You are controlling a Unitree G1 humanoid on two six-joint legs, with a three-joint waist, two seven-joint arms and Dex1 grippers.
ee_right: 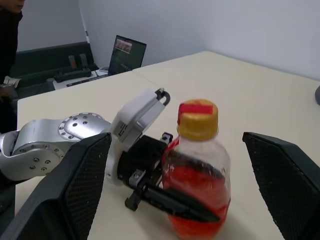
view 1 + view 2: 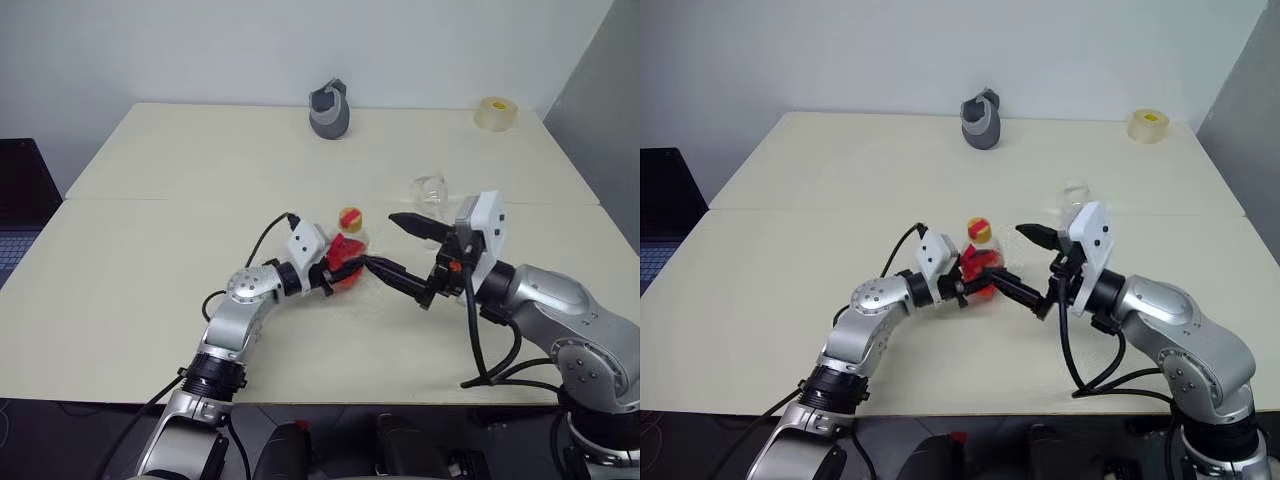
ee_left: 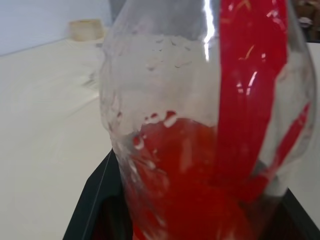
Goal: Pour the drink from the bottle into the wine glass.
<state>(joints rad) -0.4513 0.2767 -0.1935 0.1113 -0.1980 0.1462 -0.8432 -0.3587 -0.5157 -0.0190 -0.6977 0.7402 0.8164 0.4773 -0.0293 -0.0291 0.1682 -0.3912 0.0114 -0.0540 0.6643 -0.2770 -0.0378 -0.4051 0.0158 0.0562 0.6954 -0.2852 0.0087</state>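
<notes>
The bottle point(image 2: 350, 246) stands upright near the middle of the table, its red-and-yellow cap point(image 2: 350, 217) on. The red drink point(image 3: 190, 190) fills its lower half. My left gripper point(image 2: 340, 272) is shut on the bottle's lower body, with a black finger point(image 1: 175, 205) lying across the red part. My right gripper point(image 2: 402, 252) is open just to the right of the bottle, pointing at it, with nothing between its fingers. The wine glass point(image 2: 430, 190) stands on the table behind the right gripper, clear and empty-looking. I cannot tell whether the bottle's base touches the table.
A grey mug-like object point(image 2: 330, 110) sits at the table's far edge, and a roll of tape point(image 2: 495, 113) at the far right corner. A laptop point(image 1: 127, 52) stands on a white desk to the left. Bare tabletop point(image 2: 160, 250) lies to the left.
</notes>
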